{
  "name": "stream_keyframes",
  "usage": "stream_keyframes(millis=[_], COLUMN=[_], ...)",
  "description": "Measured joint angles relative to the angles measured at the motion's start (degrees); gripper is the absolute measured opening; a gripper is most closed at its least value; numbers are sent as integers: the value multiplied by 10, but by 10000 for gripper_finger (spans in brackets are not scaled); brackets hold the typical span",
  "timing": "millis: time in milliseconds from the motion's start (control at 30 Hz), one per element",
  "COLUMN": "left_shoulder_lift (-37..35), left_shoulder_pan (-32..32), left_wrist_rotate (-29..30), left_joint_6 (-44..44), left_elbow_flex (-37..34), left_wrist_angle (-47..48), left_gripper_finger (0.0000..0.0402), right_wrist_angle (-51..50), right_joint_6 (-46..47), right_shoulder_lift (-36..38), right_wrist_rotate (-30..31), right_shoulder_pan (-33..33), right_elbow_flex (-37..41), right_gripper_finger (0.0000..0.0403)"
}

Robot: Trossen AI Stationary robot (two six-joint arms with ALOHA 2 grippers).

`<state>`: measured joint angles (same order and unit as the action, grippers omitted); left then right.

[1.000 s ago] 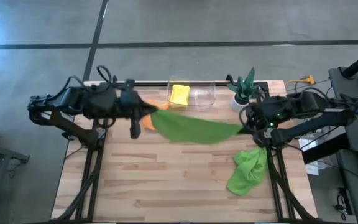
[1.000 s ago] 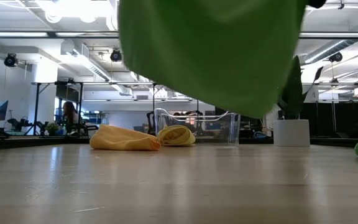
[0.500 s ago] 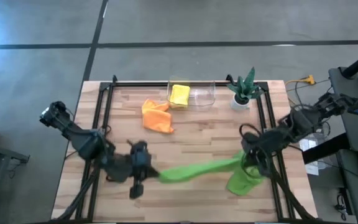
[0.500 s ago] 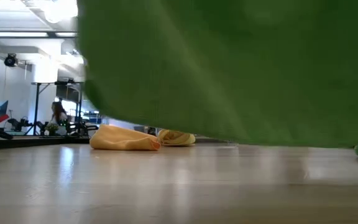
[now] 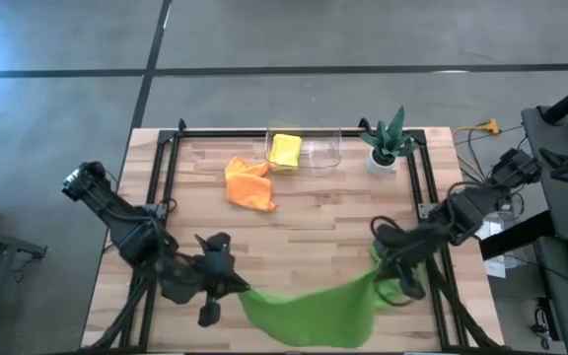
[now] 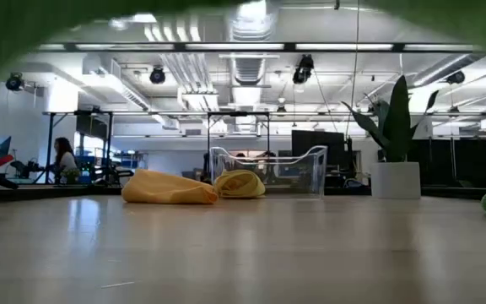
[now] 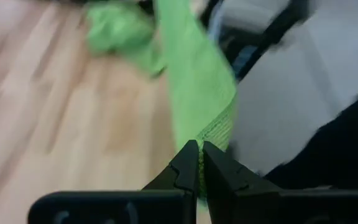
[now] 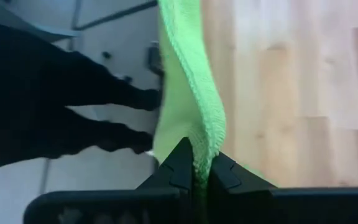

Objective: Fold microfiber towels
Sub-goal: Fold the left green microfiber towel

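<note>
Overhead, we saw the green towel (image 5: 309,311) strung between both grippers along the bottom of the frame, sagging over the table (image 5: 304,237) edge. The left gripper (image 5: 233,287) pinched one corner at lower left, the right gripper (image 5: 383,264) the other at lower right. To lay it well, we judged, both corners should travel level and taut, back over the wood.

From table height, we only caught green blur along the top edge; this view also showed the orange towel (image 6: 169,187) lying bunched at left, the yellow towel (image 6: 240,183) inside the clear bin (image 6: 268,171), and the plant (image 6: 395,148).

The left wrist view gave us fingers clamped shut on the towel's hem, plus a second green towel (image 7: 114,34) crumpled beyond.

The right wrist view confirmed closed fingers biting the other corner.
</note>
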<state>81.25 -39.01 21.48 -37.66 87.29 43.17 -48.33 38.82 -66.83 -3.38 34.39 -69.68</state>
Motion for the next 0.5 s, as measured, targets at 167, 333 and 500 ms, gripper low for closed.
stream_keyframes(millis=[167, 333, 500], left_shoulder_lift=[-13, -47, -96], left_shoulder_pan=[4, 12, 41], left_wrist_rotate=[1, 32, 74], left_joint_6=[-42, -80, -85], left_elbow_flex=[-75, -195, -303], left_wrist_angle=[64, 62, 42], left_gripper_finger=[0, 0, 0], right_wrist_angle=[-1, 9, 53], right_joint_6=[-31, -62, -99], right_shoulder_lift=[0, 2, 2], right_wrist_rotate=[1, 1, 1], right_shoulder_pan=[-42, -96, -167], right_elbow_flex=[56, 124, 186], right_gripper_finger=[8, 8, 8])
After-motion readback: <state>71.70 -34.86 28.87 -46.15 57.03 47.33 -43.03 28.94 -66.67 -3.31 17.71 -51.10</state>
